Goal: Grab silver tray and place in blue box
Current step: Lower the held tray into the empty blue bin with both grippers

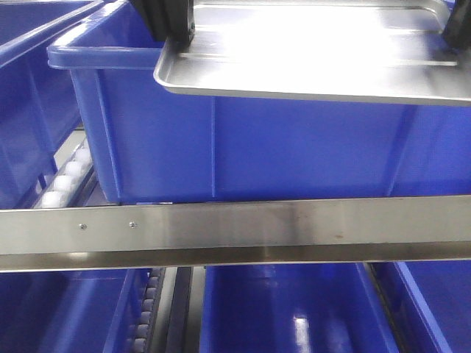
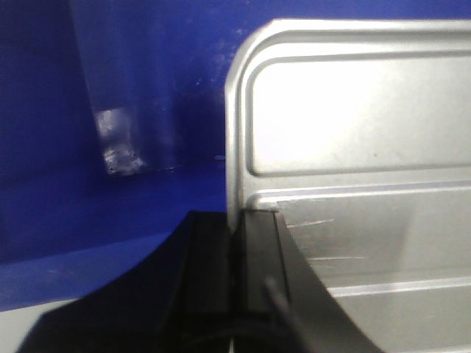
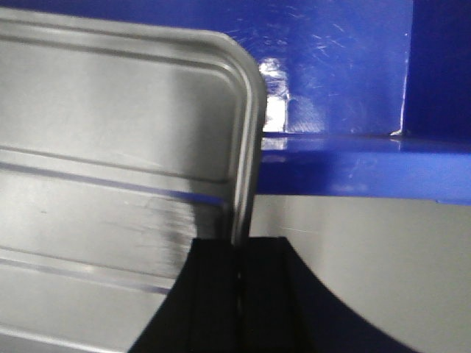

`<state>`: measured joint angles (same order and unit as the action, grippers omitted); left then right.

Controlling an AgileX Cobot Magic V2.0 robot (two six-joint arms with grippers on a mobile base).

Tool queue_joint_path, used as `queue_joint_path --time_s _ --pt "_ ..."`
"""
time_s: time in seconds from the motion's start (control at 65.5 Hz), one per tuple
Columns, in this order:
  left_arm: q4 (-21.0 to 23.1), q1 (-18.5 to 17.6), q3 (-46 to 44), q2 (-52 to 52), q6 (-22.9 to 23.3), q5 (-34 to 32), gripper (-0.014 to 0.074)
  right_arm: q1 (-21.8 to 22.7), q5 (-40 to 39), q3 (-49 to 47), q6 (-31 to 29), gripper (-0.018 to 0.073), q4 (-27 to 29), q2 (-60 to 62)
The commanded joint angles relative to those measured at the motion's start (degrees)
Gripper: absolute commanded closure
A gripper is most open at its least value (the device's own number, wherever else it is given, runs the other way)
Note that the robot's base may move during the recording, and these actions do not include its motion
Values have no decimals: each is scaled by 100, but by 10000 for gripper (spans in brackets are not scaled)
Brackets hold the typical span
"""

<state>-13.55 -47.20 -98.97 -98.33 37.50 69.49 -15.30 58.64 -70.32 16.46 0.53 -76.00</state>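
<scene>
The silver tray [image 1: 309, 62] hangs level just above the rim of the blue box [image 1: 257, 147], held at both short ends. My left gripper [image 1: 175, 22] is shut on the tray's left rim [image 2: 234, 176], one black finger [image 2: 210, 265] outside and one inside it. At the frame's right edge my right gripper [image 1: 458, 26] is shut on the tray's right rim [image 3: 246, 176], its black fingers [image 3: 213, 294] pinching the edge. The tray's ridged base [image 3: 103, 184] shows in both wrist views, with the box's blue interior [image 2: 88, 132] and rim [image 3: 353, 165] beyond it.
A steel rail [image 1: 235, 232] crosses in front of the box. More blue crates stand at the far left [image 1: 37, 88] and on the lower level [image 1: 287, 309]. White rollers [image 1: 62, 180] line the track left of the box.
</scene>
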Motion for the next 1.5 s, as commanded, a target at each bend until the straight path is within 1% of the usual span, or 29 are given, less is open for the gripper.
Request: queue_joint_path --time_s 0.0,0.595,0.641,0.733,0.87,0.931,1.007,1.114,1.267,1.48 --pt "-268 -12 -138 319 -71 496 702 29 -194 -222 -78 502 -280 198" --pt "-243 -12 -138 319 -71 485 702 29 -195 -222 -78 502 -280 198" --pt "-228 -12 -164 319 -142 501 702 29 -196 -240 -83 502 -280 198" --pt "-216 -12 -349 319 -428 513 702 29 -105 -418 -87 502 -280 198" --pt "-233 -12 -884 319 -439 490 702 29 -29 -972 -127 502 -280 198" --pt "-373 -1 -1070 319 -439 417 702 29 -38 -1229 -177 502 -280 198" --pt "-576 20 -1274 309 -451 216 702 29 -52 -1561 -207 502 -282 179" --pt "-565 138 -1411 252 -550 -132 702 29 -52 -1929 -208 502 -286 59" --pt "-541 293 -1510 25 -550 -562 701 29 -52 -2367 -300 502 -286 -297" --pt "-541 526 -1511 -325 -550 -1640 702 34 -125 -2796 -318 502 -474 -1042"
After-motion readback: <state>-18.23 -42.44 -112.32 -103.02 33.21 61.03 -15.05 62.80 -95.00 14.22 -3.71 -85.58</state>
